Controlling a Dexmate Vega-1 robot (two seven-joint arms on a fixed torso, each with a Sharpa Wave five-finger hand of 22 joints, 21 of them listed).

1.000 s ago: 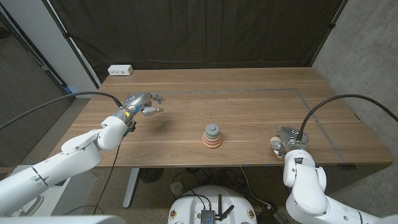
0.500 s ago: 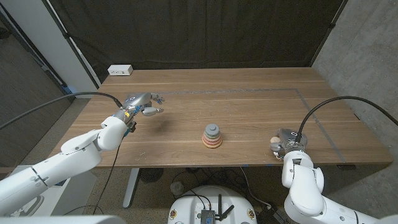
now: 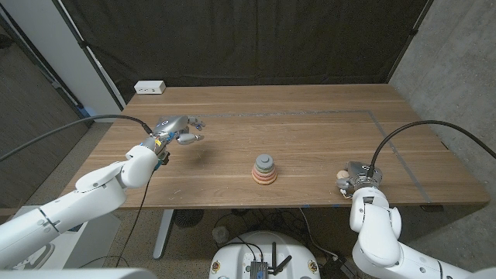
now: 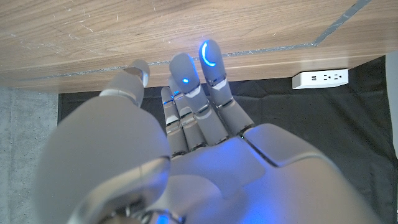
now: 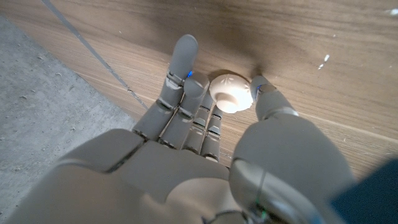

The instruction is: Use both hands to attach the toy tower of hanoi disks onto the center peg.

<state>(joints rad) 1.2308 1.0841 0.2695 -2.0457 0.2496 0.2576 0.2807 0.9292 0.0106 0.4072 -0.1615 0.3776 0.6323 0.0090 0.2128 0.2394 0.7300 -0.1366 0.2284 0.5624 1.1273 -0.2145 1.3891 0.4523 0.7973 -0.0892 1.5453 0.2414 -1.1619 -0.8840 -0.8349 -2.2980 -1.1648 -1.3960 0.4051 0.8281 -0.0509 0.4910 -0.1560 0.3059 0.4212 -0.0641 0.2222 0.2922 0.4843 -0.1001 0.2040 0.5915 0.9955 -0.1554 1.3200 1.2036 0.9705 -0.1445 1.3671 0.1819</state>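
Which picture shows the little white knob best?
The right wrist view: the knob is big and clear between the right hand's thumb and fingers. In the head view it's a tiny pale speck. The left wrist view shows table and outlet.

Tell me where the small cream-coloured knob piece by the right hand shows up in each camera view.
Head view: the cream knob sits near the table's front right, at the right hand.
Right wrist view: the knob lies mid-picture, between that hand's thumb and fingers.
Left wrist view: not in it.
Shared landmark: the grey tape line on the wooden table.
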